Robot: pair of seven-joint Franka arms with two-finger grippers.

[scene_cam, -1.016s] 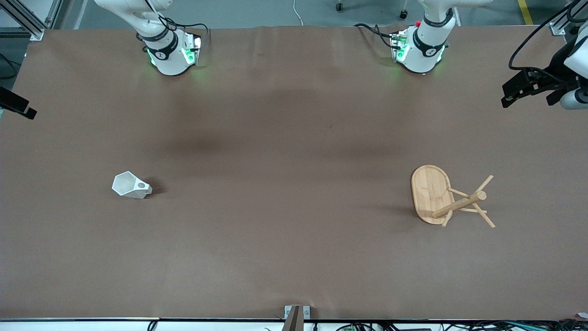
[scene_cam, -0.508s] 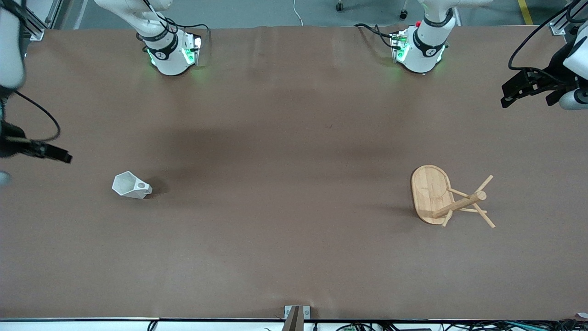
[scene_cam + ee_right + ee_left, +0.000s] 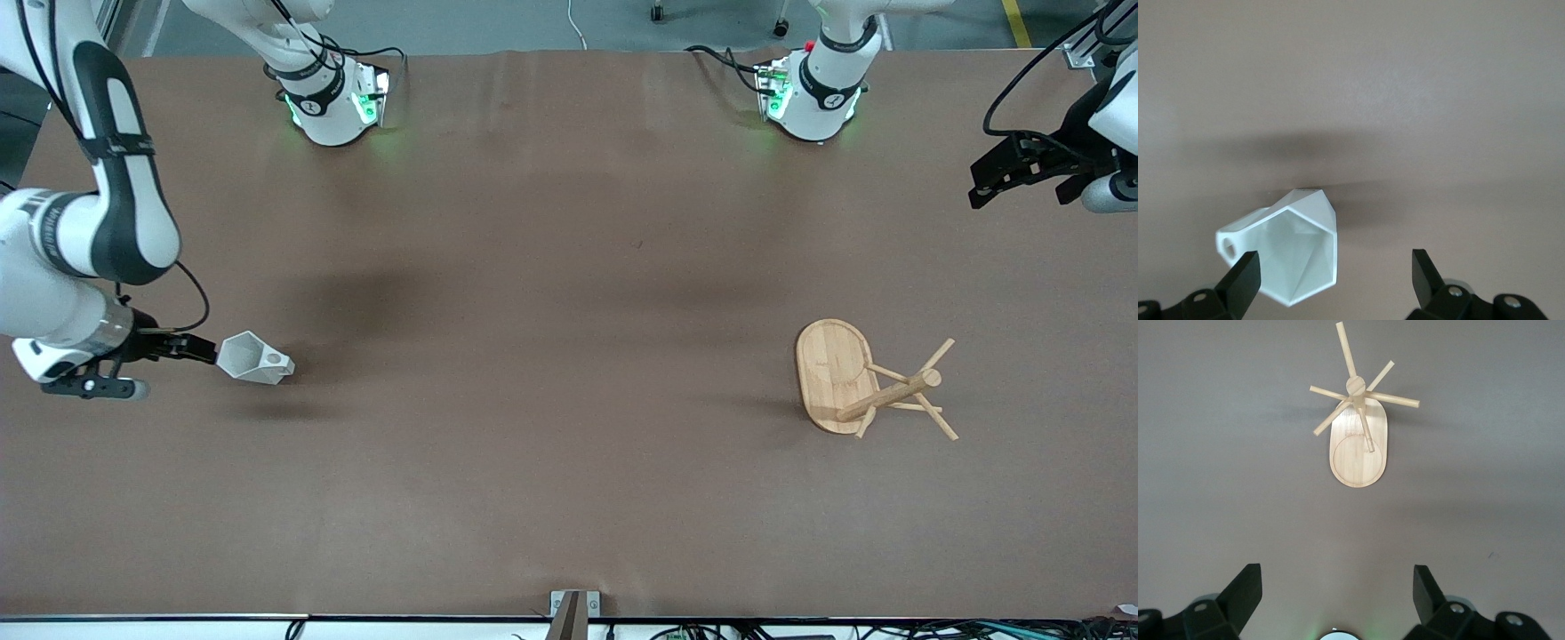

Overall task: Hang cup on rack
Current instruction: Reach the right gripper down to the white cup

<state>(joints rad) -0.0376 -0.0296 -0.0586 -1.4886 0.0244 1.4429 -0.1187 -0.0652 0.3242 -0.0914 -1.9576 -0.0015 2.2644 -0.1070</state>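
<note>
The right gripper [image 3: 197, 348], fingers spread wide, hovers just beside the cup [image 3: 252, 357], which stands upright on the table [image 3: 551, 311] toward the right arm's end. The rack [image 3: 867, 382] stands toward the left arm's end. The left gripper [image 3: 1000, 178] waits, fingers spread.

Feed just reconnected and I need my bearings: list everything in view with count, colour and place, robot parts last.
cup: one, white, faceted, standing upright on the table toward the right arm's end, open mouth facing up.
rack: one, light bamboo, oval base with post and slanted pegs, standing on the table toward the left arm's end.
table: one, brown covering, bearing both things.
right gripper: one, black fingers open, low beside the cup's mouth, not touching it as far as I can see.
left gripper: one, black, open, up at the left arm's end of the table, waiting; its wrist view looks down on the rack.
</note>
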